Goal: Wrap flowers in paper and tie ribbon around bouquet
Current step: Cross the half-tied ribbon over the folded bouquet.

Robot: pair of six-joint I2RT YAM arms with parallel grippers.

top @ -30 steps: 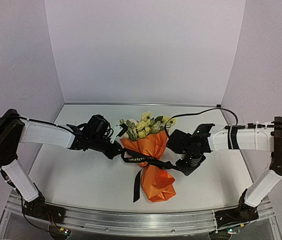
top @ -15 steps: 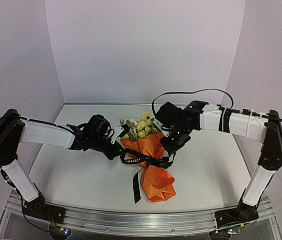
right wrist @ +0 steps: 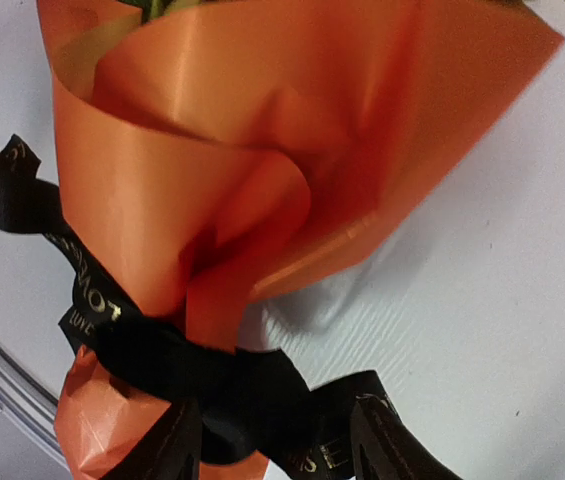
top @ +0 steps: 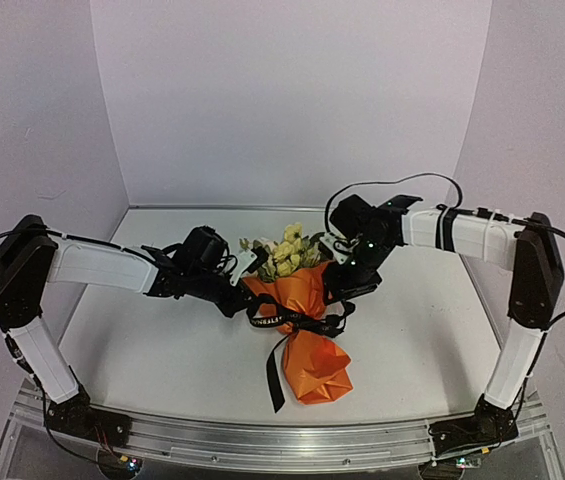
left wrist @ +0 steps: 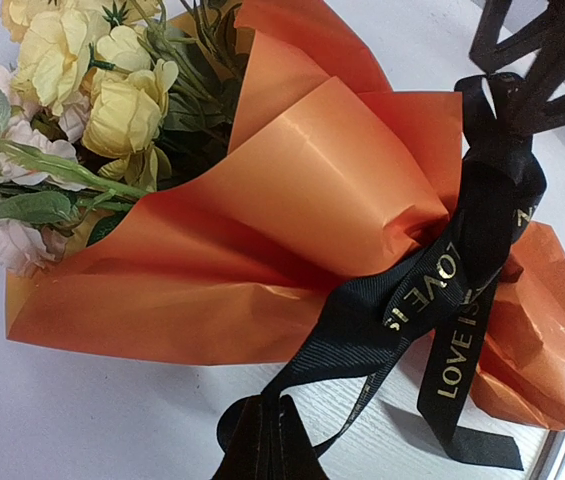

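The bouquet lies mid-table: yellow and cream flowers (top: 287,250) (left wrist: 112,90) in the orange paper (top: 314,365) (left wrist: 312,200) (right wrist: 262,150), cinched by the black ribbon (top: 297,321) (left wrist: 462,300) (right wrist: 232,385). At the cone's left side my left gripper (top: 240,298) (left wrist: 267,445) is shut on a strand of the ribbon, which runs taut to the waist. My right gripper (top: 343,300) (right wrist: 277,445) stands open at the cone's right side. Its fingers (right wrist: 387,440) straddle the ribbon's knot and a lettered tail. Another tail trails toward the front edge.
Purple walls close the table at the back and sides. A metal rail (top: 262,440) runs along the near edge, just below the cone's crumpled foot. My right gripper's dark fingers (left wrist: 522,40) show in the left wrist view beyond the ribbon.
My right arm swung from the table right of the bouquet up and back, then came down at the cinched waist, and its jaws opened. The left gripper kept its hold and barely shifted.
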